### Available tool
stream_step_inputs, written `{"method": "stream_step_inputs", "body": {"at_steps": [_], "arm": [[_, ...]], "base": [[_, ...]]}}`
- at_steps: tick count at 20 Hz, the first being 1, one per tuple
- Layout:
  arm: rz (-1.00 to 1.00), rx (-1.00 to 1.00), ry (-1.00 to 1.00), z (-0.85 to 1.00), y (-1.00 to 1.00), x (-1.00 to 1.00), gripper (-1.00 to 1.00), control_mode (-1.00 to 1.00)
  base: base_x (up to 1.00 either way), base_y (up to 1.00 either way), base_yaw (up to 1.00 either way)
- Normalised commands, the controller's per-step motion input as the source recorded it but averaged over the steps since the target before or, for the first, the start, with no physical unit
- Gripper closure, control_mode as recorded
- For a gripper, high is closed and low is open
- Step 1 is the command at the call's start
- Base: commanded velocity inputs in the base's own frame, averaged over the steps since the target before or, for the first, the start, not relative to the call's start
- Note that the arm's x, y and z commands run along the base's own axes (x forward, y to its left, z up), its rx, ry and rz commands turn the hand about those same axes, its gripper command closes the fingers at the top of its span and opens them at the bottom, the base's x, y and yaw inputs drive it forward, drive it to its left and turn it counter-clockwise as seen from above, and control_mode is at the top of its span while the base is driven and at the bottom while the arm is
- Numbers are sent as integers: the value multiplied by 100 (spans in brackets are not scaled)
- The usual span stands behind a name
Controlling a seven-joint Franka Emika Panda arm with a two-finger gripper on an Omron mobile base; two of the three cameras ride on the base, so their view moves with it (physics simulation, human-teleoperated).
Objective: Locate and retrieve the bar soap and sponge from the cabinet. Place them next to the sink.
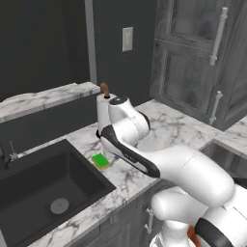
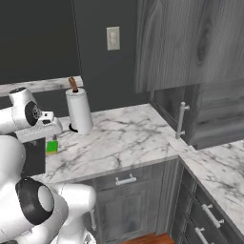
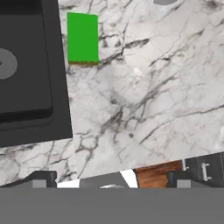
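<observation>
Right now your sponge (image 1: 101,160) lies flat on the white marble counter (image 2: 124,138) just beside the sink (image 1: 43,188), near its right rim, with the paper towel roll (image 2: 79,111) standing a little behind it. Your hand view looks straight down at the marble, the sponge off toward the top left next to the dark basin edge, and your gripper (image 3: 109,181) hangs above bare counter with its jaws spread wide, holding nothing.
</observation>
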Motion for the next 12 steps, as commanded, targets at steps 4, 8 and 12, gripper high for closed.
{"method": "stream_step_inputs", "body": {"at_steps": [4,8,12], "arm": [[0,-8,12,23,-51,-56,-100,-100],[0,0,7,35,-54,-60,-100,-100],[-1,1,5,46,-47,-59,-100,-100]], "base": [[0,0,0],[0,0,0],[0,0,0]]}}
